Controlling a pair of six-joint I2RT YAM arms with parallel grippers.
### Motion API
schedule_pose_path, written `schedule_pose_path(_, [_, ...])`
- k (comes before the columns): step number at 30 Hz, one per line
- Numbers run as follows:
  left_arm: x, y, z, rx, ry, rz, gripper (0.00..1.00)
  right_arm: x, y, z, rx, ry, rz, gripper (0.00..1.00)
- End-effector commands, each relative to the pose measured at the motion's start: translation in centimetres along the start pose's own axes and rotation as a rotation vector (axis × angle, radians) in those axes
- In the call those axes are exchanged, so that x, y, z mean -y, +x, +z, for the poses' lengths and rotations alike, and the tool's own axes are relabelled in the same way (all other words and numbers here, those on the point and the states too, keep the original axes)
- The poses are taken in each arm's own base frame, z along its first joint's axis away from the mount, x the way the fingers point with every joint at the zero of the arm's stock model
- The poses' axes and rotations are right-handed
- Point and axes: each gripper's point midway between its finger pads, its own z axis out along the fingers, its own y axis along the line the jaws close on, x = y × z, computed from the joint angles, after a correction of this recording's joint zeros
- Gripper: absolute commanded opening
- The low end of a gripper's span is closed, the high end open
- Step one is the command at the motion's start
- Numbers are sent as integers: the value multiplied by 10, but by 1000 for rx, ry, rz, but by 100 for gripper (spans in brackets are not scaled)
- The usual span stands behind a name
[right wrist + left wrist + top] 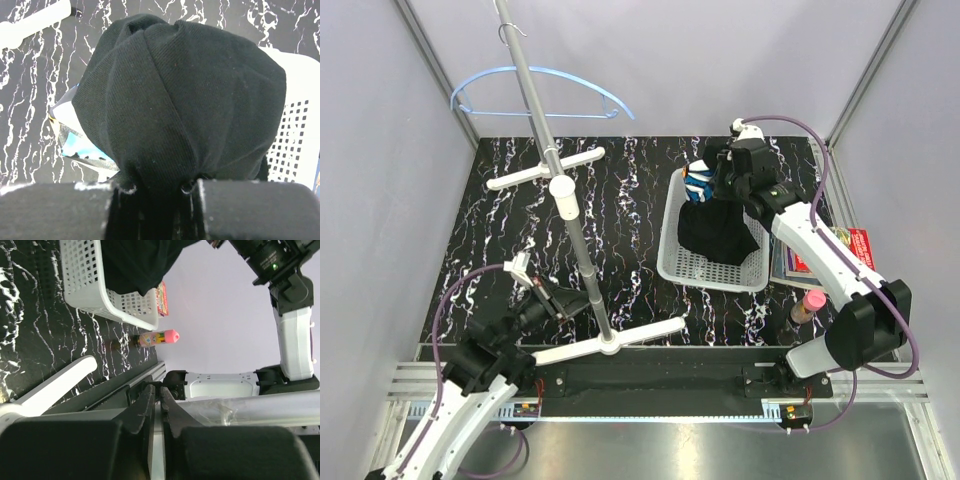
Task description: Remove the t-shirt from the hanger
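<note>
Our right pincer (155, 192) is clamped on the t-shirt (185, 95), a black fine-ribbed knit bunched into a rounded lump that hangs under it over the white perforated plastic basket (292, 135). A blue printed patch shows at the lump's left. Well off to this pincer's left, the thin, curved light-blue hanger (560, 71) hangs near the top of the grey pole stand (575, 225). Our left pincer (156, 402), beside that pole, has its dark fingers nearly touching.
</note>
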Motion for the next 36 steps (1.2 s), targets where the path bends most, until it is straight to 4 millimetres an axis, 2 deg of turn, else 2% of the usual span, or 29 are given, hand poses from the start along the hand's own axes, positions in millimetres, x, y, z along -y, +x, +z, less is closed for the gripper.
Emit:
schedule_pose_path(1, [23, -25, -18, 132, -19, 87, 20, -3, -9, 6, 48, 5, 69, 18])
schedule_pose_path(3, [22, -36, -25, 194, -58, 90, 25, 3, 0, 11, 33, 32, 78, 21])
schedule_pose_path(6, [19, -46, -29, 247, -101, 102, 29, 9, 10, 15, 8, 61, 75, 22])
schedule_pose_path(12, [21, -66, -25, 311, -173, 138, 35, 17, 38, 24, -81, 72, 102, 17])
schedule_pose_path(16, [31, -76, -12, 316, -165, 183, 43, 16, 88, 39, -255, 48, 167, 15])
schedule_pose_path(18, [36, -82, -1, 297, -191, 202, 45, 18, 106, 41, -309, 56, 181, 23])
schedule_pose_path(19, [36, -82, 4, 279, -207, 229, 45, 18, 115, 39, -347, 51, 180, 37])
schedule_pose_path(21, [37, -84, 18, 230, -244, 252, 48, 18, 118, 34, -376, 54, 167, 57])
schedule_pose_path(22, [35, -85, 22, 218, -262, 277, 49, 22, 123, 26, -411, 68, 150, 71])
schedule_pose_path(23, [37, -87, 24, 217, -258, 289, 55, 23, 120, 20, -416, 71, 138, 80])
schedule_pose_path(24, [34, -89, 28, 216, -268, 295, 59, 26, 111, 15, -397, 98, 131, 91])
schedule_pose_path(25, [31, -89, 29, 222, -269, 304, 62, 28, 104, 1, -382, 107, 127, 99])
schedule_pose_path(27, [30, -92, 31, 243, -253, 315, 69, 31, 91, -15, -339, 125, 139, 100])
schedule_pose_path(28, [21, -90, 32, 237, -264, 318, 71, 28, 81, -32, -303, 101, 154, 100])
schedule_pose_path(30, [15, -84, 35, 213, -256, 317, 73, 25, 80, -50, -292, 75, 171, 100])
schedule_pose_path(31, [7, -79, 38, 185, -262, 321, 75, 25, 73, -70, -257, 59, 189, 100])
schedule_pose_path(32, [7, -75, 42, 166, -240, 329, 76, 26, 74, -78, -247, 54, 194, 100])
schedule_pose_path(33, [9, -65, 45, 110, -209, 333, 80, 26, 86, -85, -267, 38, 199, 100])
schedule_pose_path(34, [6, -60, 47, 77, -205, 339, 83, 20, 82, -101, -235, -8, 227, 100])
schedule_pose_path(35, [2, -54, 49, 50, -202, 337, 86, 14, 87, -109, -245, -57, 246, 100])
schedule_pose_path(36, [2, -48, 49, 17, -188, 336, 88, -1, 105, -119, -312, -156, 272, 100])
